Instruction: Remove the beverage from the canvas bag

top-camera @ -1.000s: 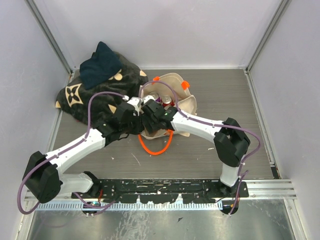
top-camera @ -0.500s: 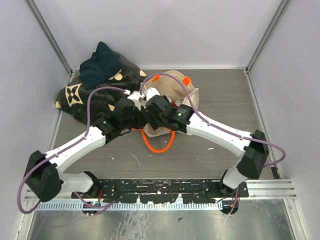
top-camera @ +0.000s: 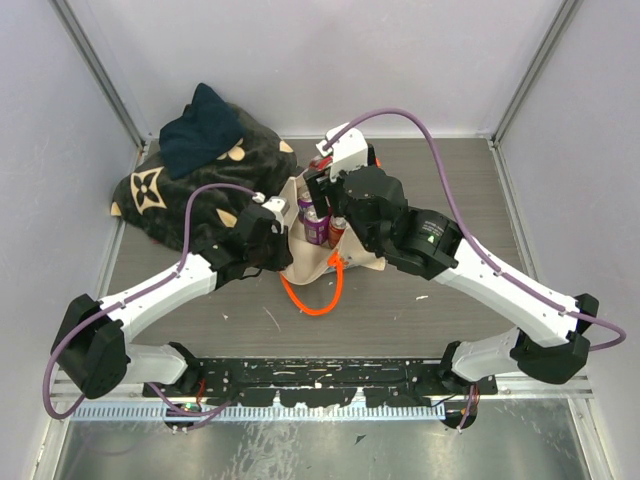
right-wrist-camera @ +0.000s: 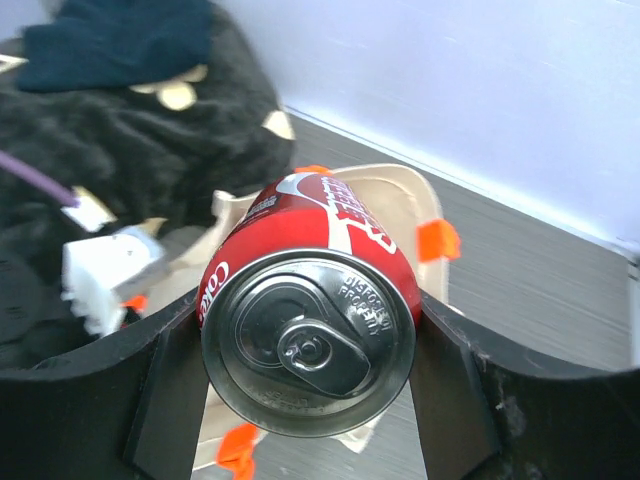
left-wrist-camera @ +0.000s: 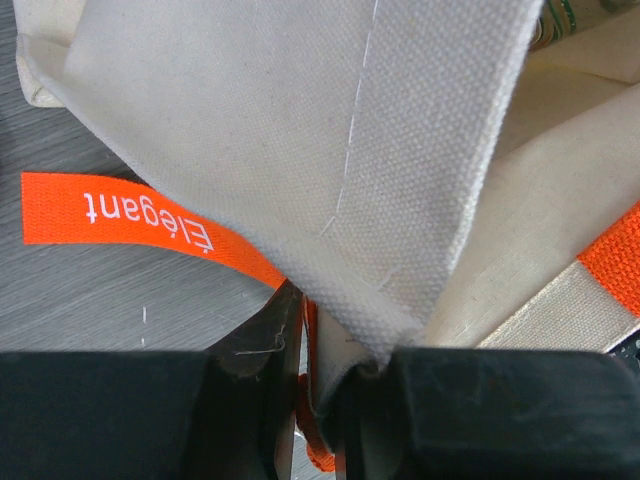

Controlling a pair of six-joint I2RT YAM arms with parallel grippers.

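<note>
Beverage can (right-wrist-camera: 310,290), red, is clamped between the wide-spread fingers of the right tool (right-wrist-camera: 310,352), above the canvas bag (top-camera: 305,266). Left tool (left-wrist-camera: 320,405) pinches the bag's rim tight. Bag stands on the tabletop (top-camera: 450,190), just right of a dark blanket (top-camera: 165,190).

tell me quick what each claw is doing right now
Left claw: closed, pinching the edge of the canvas bag.
Right claw: gripping a red cola can, held above the bag.
</note>
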